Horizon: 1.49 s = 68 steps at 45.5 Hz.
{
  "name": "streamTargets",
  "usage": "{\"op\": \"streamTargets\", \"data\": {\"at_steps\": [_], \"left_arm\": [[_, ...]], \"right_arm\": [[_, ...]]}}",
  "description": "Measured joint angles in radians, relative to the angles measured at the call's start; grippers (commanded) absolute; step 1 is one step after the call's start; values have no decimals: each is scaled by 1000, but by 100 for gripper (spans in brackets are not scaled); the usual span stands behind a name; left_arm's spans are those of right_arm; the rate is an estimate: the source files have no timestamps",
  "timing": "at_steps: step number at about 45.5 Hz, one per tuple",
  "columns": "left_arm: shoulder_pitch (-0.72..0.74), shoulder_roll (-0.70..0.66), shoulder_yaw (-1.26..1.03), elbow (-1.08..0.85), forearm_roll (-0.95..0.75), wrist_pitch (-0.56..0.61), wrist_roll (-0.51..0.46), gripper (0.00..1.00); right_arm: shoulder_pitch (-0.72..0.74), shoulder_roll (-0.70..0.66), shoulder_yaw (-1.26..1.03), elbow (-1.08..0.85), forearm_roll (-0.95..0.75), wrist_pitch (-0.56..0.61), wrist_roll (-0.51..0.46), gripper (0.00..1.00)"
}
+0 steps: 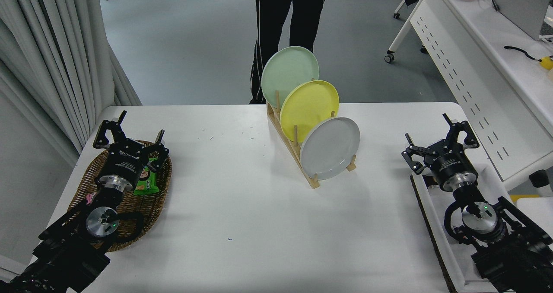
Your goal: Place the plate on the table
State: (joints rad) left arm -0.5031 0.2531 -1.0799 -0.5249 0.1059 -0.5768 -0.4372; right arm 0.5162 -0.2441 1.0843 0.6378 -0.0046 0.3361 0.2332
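Observation:
The light grey plate (pixel 330 148) stands on edge in the front slot of a wooden rack (pixel 293 148) on the white table (pixel 242 215). Behind it in the rack stand a yellow plate (pixel 309 107) and a pale green plate (pixel 288 73). My right gripper (pixel 440 139) is open and empty near the table's right edge, well to the right of the grey plate. My left gripper (pixel 129 131) is open and parked at the lower left above a wicker basket.
A wicker basket (pixel 129 206) with a green snack packet (pixel 146 184) lies at the left. A flat white tray (pixel 445 241) lies under the right arm. A person (pixel 285 25) stands at the far side. A white desk (pixel 488 68) is at the right.

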Motion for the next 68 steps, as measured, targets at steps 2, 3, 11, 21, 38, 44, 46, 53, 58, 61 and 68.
{"op": "streamTargets", "data": {"at_steps": [2,3,11,21,38,44,46,53,58,61,68], "left_arm": [[0,0,0,0,0,0,0,100],[0,0,0,0,0,0,0,100],[0,0,0,0,-1,0,0,100],[0,0,0,0,-1,-2,0,100],[0,0,0,0,-1,-2,0,100],[0,0,0,0,0,-2,0,100],[0,0,0,0,0,-2,0,100],[0,0,0,0,0,-2,0,100],[0,0,0,0,0,-1,0,100],[0,0,0,0,0,-1,0,100],[0,0,0,0,0,-1,0,100]], "right_arm": [[0,0,0,0,0,0,0,100],[0,0,-1,0,0,0,0,100],[0,2,-2,0,0,0,0,100],[0,3,-3,0,0,1,0,100],[5,2,-29,-6,-1,2,0,100],[21,2,-35,-12,-1,-1,0,100],[27,2,-36,-19,-1,-1,0,100],[56,0,-39,-49,-2,-2,0,100],[67,-1,-41,-63,-2,-2,0,100],[73,-4,-42,-70,-2,-2,0,100],[87,-24,-47,-78,-1,-3,-3,100]]}}
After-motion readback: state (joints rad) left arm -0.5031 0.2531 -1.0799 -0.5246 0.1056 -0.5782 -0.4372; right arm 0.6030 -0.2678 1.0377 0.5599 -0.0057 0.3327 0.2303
